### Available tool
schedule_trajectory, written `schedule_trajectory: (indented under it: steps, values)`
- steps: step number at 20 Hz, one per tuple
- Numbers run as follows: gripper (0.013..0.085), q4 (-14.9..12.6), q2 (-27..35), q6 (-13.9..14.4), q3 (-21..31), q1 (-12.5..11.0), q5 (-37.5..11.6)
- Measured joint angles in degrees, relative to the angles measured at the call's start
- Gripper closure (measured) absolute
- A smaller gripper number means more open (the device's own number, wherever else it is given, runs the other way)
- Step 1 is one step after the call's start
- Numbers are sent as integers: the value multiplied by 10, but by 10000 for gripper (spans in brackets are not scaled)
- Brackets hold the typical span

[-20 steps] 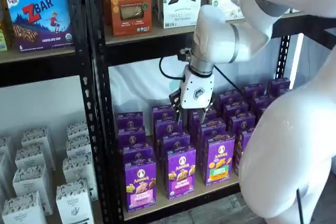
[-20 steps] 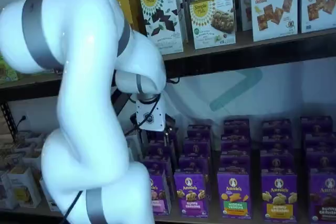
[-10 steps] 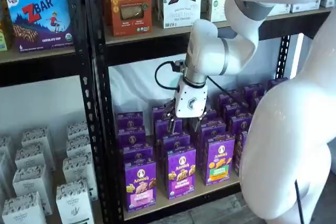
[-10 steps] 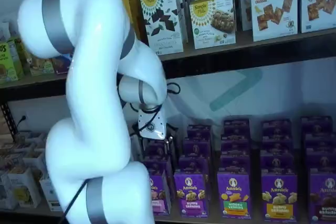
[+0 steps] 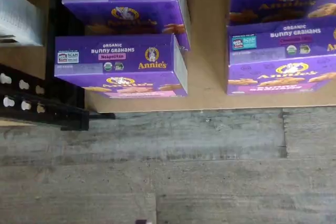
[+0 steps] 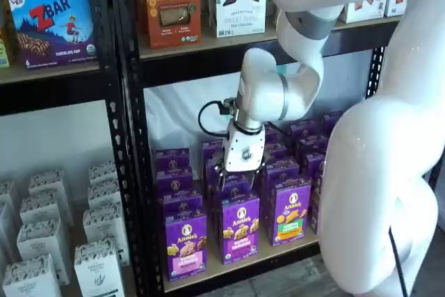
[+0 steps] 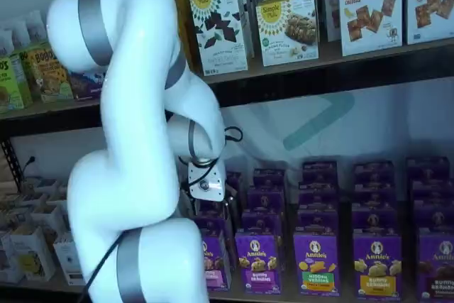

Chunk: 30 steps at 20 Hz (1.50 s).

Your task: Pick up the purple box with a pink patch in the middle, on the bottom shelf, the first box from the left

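The purple box (image 6: 185, 245) with the pale pink panel stands upright at the front left of the bottom shelf (image 6: 243, 266), with more purple boxes lined up behind it. The arm hides part of this purple box (image 7: 215, 264) from one side. In the wrist view the same purple box (image 5: 119, 63) shows its top and a strip of pink front, at the edge of the wood board (image 5: 205, 80). My gripper (image 6: 240, 174) hangs above the row just right of that box, higher and further back. A gap shows between its black fingers and nothing is in them.
Beside the target stand a purple box with a magenta panel (image 6: 240, 229) and one with a green panel (image 6: 290, 213). A black perforated upright (image 6: 128, 137) borders the shelf on the left, with white boxes (image 6: 97, 262) beyond it. Grey floor (image 5: 168, 166) lies before the shelf.
The arm has swung left and lower along the bottom shelf, carrying the gripper from over the middle rows toward the left rows. The fingers stay apart.
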Motion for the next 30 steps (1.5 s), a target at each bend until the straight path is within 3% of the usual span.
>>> schedule_trajectory:
  steps: [4, 14, 17, 23, 30]
  values:
    - [130, -2, 31, 6, -7, 8, -31]
    - [130, 42, 105, -22, -44, 24, -52]
    - [130, 42, 125, -21, -56, 26, -60]
    - [130, -2, 164, 20, -84, 24, -59]
    - [130, -98, 204, 108, -125, 18, -50]
